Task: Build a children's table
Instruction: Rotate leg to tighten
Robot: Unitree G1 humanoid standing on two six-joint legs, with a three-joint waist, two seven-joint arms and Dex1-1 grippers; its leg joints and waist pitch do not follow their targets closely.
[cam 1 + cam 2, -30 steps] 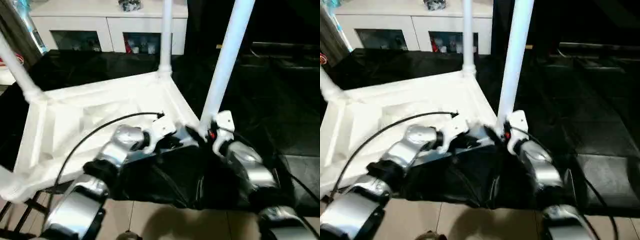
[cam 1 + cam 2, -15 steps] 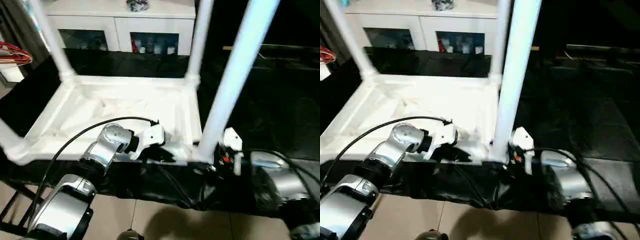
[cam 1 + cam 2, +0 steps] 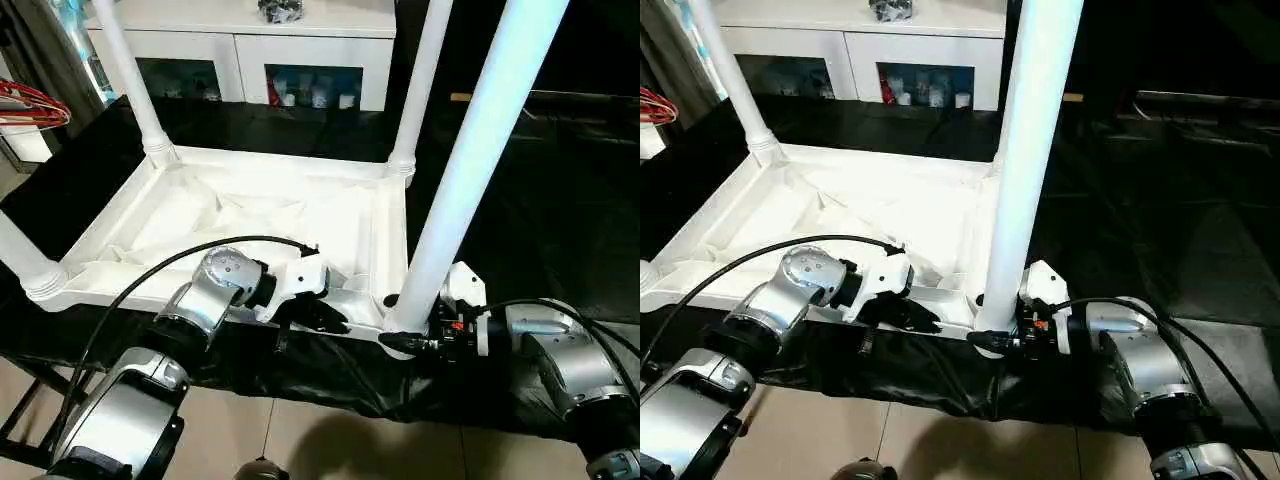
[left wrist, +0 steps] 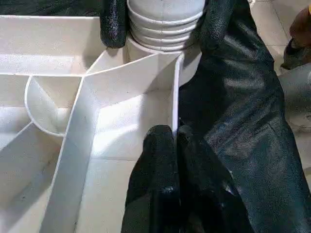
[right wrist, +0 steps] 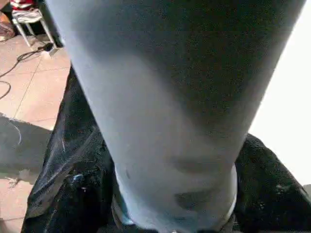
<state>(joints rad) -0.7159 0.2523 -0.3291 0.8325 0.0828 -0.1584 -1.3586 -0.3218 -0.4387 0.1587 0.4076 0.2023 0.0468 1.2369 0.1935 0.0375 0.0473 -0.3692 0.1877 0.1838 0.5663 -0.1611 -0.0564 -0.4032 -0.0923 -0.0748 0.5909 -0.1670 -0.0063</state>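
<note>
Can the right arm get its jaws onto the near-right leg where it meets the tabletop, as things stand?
Probably yes. The right gripper is already at the base of the near-right leg, a black finger on each side of its ribbed foot at the tabletop corner. Nothing stands between; the left gripper pinches the rim alongside.

A black sheet (image 3: 520,190) covers the supporting surface; the white children's table (image 3: 250,215) lies on it upside down, legs up, above the tiled floor (image 3: 330,440).
</note>
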